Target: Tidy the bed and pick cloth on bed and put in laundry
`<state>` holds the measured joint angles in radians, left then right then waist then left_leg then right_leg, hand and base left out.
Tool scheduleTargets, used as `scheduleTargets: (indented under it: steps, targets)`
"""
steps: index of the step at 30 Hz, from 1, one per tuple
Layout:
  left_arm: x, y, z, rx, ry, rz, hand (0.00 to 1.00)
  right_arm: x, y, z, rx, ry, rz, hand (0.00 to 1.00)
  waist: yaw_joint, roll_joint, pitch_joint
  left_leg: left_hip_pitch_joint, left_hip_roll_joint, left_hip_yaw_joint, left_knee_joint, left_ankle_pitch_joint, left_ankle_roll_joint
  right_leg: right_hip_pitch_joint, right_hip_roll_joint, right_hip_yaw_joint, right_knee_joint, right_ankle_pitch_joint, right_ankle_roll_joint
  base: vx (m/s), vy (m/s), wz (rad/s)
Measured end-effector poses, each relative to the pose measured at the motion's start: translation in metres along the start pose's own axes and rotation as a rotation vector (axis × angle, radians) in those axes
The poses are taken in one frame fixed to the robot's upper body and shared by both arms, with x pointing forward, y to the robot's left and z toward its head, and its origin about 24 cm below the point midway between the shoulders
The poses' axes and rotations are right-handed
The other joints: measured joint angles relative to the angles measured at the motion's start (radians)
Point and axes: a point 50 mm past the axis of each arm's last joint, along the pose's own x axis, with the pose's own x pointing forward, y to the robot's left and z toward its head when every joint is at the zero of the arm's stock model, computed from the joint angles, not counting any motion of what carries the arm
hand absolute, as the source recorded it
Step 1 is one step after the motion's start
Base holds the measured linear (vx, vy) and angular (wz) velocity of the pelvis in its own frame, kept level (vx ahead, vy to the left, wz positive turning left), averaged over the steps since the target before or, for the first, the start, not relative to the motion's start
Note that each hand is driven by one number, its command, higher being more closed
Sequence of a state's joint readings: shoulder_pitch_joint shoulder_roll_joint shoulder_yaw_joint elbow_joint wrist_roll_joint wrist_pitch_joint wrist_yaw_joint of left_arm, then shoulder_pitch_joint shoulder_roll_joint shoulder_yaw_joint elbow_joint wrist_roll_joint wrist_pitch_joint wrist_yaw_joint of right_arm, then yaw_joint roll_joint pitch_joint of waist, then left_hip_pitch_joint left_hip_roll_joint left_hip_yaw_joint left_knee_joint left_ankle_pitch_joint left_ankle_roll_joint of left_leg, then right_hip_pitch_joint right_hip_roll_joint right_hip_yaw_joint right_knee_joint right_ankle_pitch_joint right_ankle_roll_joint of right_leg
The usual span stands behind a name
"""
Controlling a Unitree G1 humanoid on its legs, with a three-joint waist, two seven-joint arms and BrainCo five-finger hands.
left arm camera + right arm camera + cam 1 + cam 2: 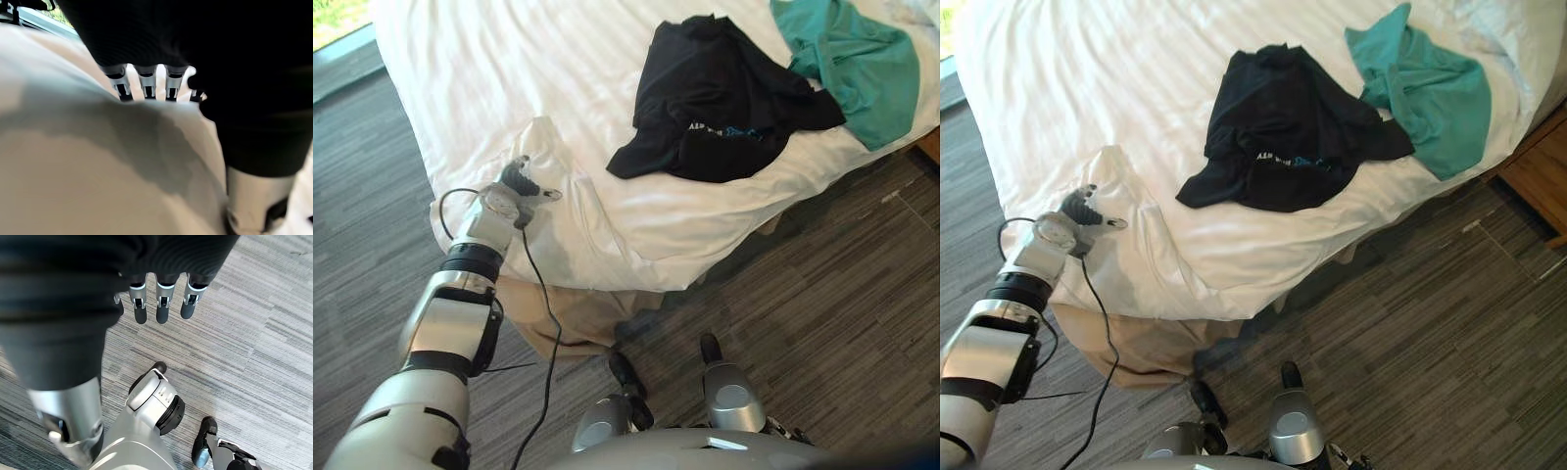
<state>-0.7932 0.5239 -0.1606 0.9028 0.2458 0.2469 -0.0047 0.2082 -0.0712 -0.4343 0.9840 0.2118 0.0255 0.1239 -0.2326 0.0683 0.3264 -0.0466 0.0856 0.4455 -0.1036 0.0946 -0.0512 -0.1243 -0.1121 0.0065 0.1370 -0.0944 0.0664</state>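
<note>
A black shirt (724, 98) lies crumpled on the white bed sheet (509, 59) near the bed's front edge. A teal cloth (857, 59) lies just to its right, touching its right side. My left hand (517, 186) is moving at the bed's near left corner, against a raised fold of the sheet (543, 142). Its fingers (146, 81) are straight, with their tips touching the sheet, and the thumb sticks out sideways. My right hand (161, 303) hangs over the floor with relaxed fingers and holds nothing.
A beige bed skirt (558, 313) hangs below the sheet at the corner. A wooden bedside unit (1538, 176) stands at the right of the bed. A white pillow (1508, 24) lies behind the teal cloth. Grey striped carpet (822, 294) surrounds the bed.
</note>
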Motion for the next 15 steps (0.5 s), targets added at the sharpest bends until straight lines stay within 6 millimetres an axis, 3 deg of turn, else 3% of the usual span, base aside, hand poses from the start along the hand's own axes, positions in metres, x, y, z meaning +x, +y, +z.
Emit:
scheduleTargets:
  steps: [3, 6, 8, 12, 15]
  targets:
    - [0.0, 0.015, 0.012, -0.028, -0.03, 0.095, 1.0, 0.005, 0.011, 0.031, -0.022, -0.093, 0.048, 0.0, 0.005, -0.004, 0.04, -0.026, -0.002, 0.014, 0.005, 0.003, 0.004, -0.055, -0.007, 0.013, 0.052, -0.014, 0.001, 0.02, 0.001, -0.05]
    - [0.001, 0.02, 0.021, -0.053, -0.048, 0.144, 1.0, 0.008, 0.029, 0.059, -0.02, -0.197, 0.121, 0.0, 0.02, -0.028, 0.056, -0.045, -0.007, 0.049, 0.007, -0.001, 0.005, -0.104, -0.015, 0.042, 0.105, -0.034, 0.005, 0.02, 0.012, -0.16]
    - [0.001, 0.02, 0.03, -0.083, -0.069, 0.155, 1.0, 0.007, 0.039, 0.074, -0.04, -0.251, 0.167, 0.0, 0.031, -0.051, 0.071, -0.081, 0.011, 0.073, 0.09, -0.062, 0.005, -0.117, -0.024, 0.047, 0.123, -0.045, 0.005, 0.02, -0.016, -0.09]
    - [0.001, 0.015, 0.037, -0.122, -0.094, 0.152, 1.0, 0.005, 0.041, 0.088, -0.068, -0.309, 0.186, 0.0, 0.036, -0.053, 0.078, -0.108, 0.035, 0.131, 0.178, -0.114, 0.013, -0.115, -0.04, 0.046, 0.125, -0.053, 0.014, 0.07, 0.013, 0.05]
    - [0.0, 0.008, 0.044, -0.174, -0.145, 0.129, 1.0, 0.004, 0.041, 0.089, -0.09, -0.328, 0.187, 0.0, 0.058, -0.056, 0.079, -0.102, 0.032, 0.13, 0.2, -0.133, 0.016, -0.099, -0.051, 0.042, 0.126, -0.054, 0.017, 0.08, 0.038, 0.06]
